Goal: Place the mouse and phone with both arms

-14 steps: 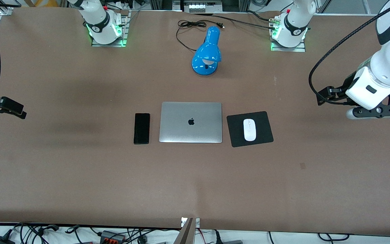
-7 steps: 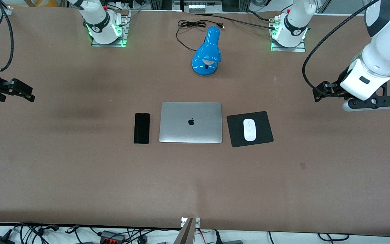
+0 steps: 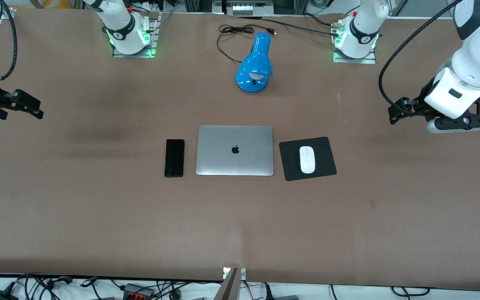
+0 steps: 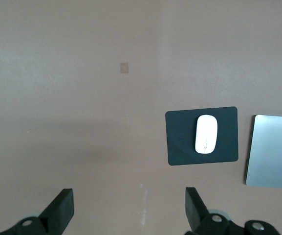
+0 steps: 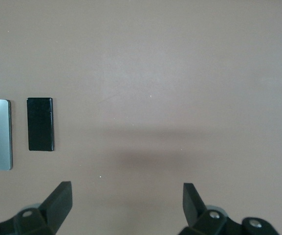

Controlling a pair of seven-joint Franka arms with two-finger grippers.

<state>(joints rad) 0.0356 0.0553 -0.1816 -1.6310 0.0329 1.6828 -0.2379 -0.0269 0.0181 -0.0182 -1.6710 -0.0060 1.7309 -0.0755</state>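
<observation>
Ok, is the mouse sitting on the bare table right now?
No, the mouse lies on the black pad beside the laptop, as the front view shows.

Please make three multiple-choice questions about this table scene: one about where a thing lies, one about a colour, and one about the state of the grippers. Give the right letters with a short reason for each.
1. Where does the mouse lie?
A. on the black pad
B. on the laptop
C. on the bare table beside the lamp

2. What colour is the lamp?
A. red
B. blue
C. green

3. How are the two grippers?
A. both shut on a thing
B. one holds the phone
C. both open and empty

Answers:
1. A: the mouse rests on the black pad, beside the closed laptop toward the left arm's end.
2. B: the lamp is bright blue.
3. C: the left gripper and the right gripper show spread fingers with only table between them, and the phone lies flat on the table.
</observation>
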